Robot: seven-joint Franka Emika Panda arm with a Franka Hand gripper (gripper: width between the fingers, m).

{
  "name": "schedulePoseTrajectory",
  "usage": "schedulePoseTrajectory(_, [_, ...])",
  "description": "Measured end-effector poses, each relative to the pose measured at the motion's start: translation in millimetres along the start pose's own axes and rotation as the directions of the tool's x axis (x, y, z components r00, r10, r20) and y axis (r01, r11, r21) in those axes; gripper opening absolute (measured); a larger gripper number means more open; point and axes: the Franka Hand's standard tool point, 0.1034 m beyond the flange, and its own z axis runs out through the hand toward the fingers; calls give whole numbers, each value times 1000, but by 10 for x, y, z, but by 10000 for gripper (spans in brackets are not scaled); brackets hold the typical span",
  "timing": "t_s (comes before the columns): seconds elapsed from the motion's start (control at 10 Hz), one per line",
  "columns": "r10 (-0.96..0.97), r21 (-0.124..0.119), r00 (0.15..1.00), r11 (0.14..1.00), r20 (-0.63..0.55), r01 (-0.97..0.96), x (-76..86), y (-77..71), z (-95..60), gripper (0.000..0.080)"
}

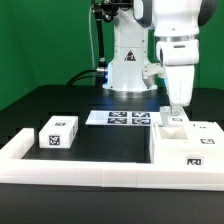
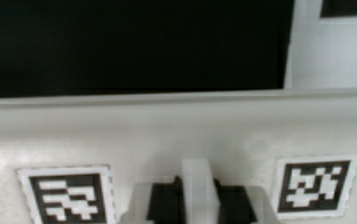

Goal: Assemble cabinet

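**Exterior view.** The gripper points straight down at the far edge of the large cabinet body. This body sits at the exterior view's right, against the low white rail. A small tagged cabinet block lies well apart at the exterior view's left, on the black table. The marker board lies between them, farther back. No parts appear joined, so assembly is judged to be at an early stage, with the loose block not yet mounted.

**Wrist view.** The dark fingers stand close together on either side of a thin white wall of the cabinet body. Two tags flank the gripper. The jaws clamp the wall.
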Motion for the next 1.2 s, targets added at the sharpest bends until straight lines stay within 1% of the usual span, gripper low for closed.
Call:
schedulePoseTrajectory(0.1, [-29, 23, 999, 999, 17, 29, -130, -14, -74, 62])
schedulePoseTrajectory(0.2, [-29, 42, 999, 999, 36, 27, -231, 0, -180, 62])
schedulePoseTrajectory(0.3, [-18, 34, 999, 999, 35, 17, -223, 19, -187, 62])
schedulePoseTrajectory(0.4, [3, 12, 1000, 1000, 28, -3, -205, 22, -173, 62])
schedulePoseTrajectory(0.5, [3, 18, 1000, 1000, 29, -4, -214, 12, -166, 62])
schedulePoseTrajectory(0.6, [4, 19, 1000, 1000, 28, -4, -214, 12, -163, 62])
schedulePoseTrajectory(0.7, [5, 27, 1000, 1000, 29, -6, -205, 9, -155, 62])
schedulePoseTrajectory(0.8, [-4, 59, 999, 998, 34, 2, -176, 38, -160, 62])
schedulePoseTrajectory(0.9, [-11, 85, 999, 996, 39, 8, -162, 70, -192, 62])
schedulePoseTrajectory(1.0, [-5, 123, 999, 992, 40, 0, -138, 57, -215, 62])
schedulePoseTrajectory(1.1, [-1, 169, 999, 986, 44, -6, -100, 21, -230, 62])
schedulePoseTrajectory(1.2, [-4, 177, 999, 984, 41, -3, -80, 16, -224, 62])
